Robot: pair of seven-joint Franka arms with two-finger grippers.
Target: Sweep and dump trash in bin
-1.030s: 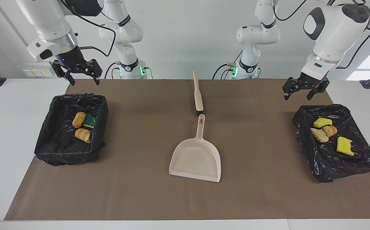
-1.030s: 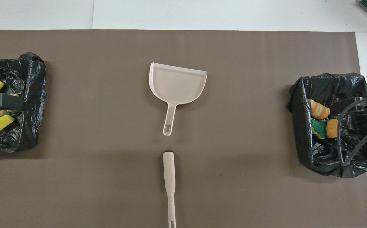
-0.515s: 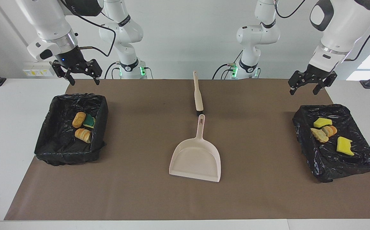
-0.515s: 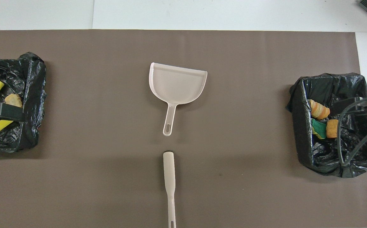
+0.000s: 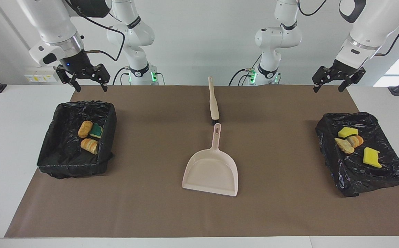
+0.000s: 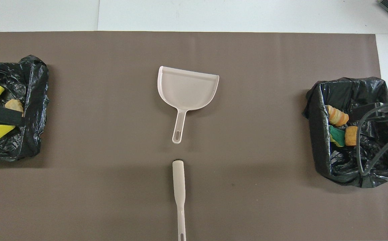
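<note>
Both tools, left point(image 5: 335, 78) and right point(image 5: 84, 78), hang open and empty. Trash point(image 5: 90, 136) sits binned; a careless reach could snag a bin point(image 5: 53, 151) liner.

The dustpan point(image 5: 211, 170) is laid mid-mat point(image 5: 151, 213), the brush point(image 5: 213, 103) nearer the robots. Trash is held in a bin point(image 5: 72, 165) at each end edge point(image 5: 361, 182).

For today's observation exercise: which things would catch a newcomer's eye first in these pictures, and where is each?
Two black-lined bins: one at the right arm's end, one at the left arm's end, each holding yellow sponge and bread pieces. The pale dustpan lies empty mid-table, with the brush nearer the robots. Both grippers, left and right, hang open and empty.
</note>
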